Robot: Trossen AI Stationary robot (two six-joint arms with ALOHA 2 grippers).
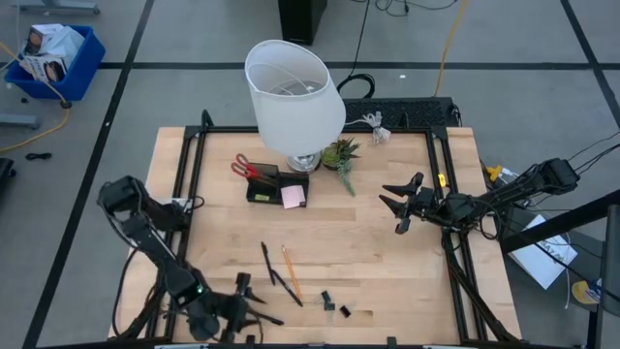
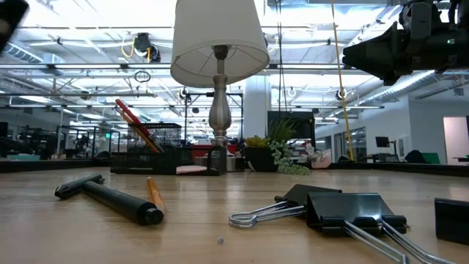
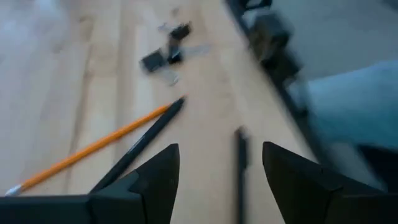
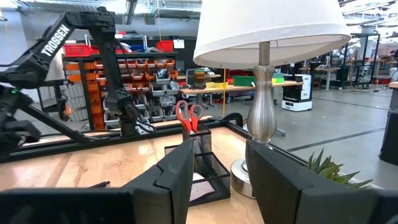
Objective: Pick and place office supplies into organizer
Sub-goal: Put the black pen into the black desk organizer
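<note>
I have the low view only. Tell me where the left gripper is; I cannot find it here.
Observer: In the high view the left gripper sits at the table's bottom edge, open, just left of the black pens and the orange pencil.
Operator: Report what the organizer holds.
Observer: From above, the organizer has the red-handled scissors standing in its left end. The pink sticky-note pad lies at its right end; I cannot tell whether it is inside or beside it.
Operator: Now give me the right gripper.
Observer: The right gripper hovers open to the right of the potted plant, pointing toward the organizer.
</note>
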